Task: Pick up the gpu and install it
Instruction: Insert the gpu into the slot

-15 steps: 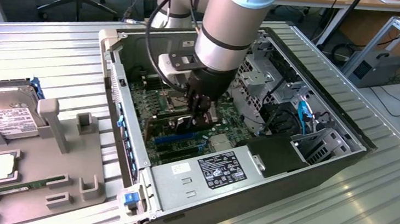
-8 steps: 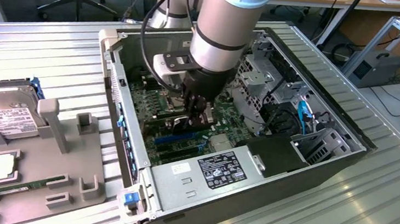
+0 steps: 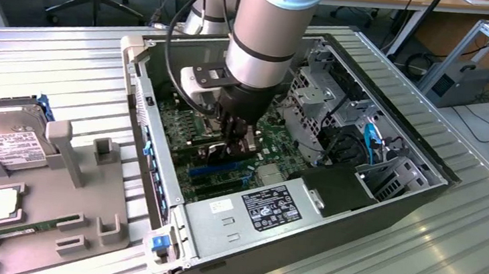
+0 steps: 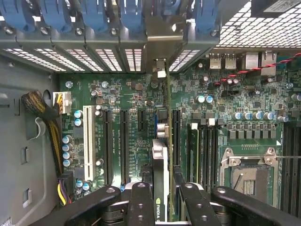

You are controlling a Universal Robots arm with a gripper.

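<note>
The gripper (image 4: 162,190) is down inside the open case (image 3: 154,101), its fingers (image 4: 141,197) closed part-way on the gpu (image 4: 160,160), one on each face. The card stands on edge over the motherboard (image 4: 136,94), between two long black slots. Its far end reaches the metal bracket at the case's rear slot openings. Whether it is seated in a slot I cannot tell. In the exterior view a grey holder (image 3: 77,201) lies on the worktop (image 3: 54,65) at 8 o'clock from the case. A hard drive (image 3: 7,134) is at 9 o'clock and a memory stick (image 3: 11,230) nearer 8 o'clock.
</note>
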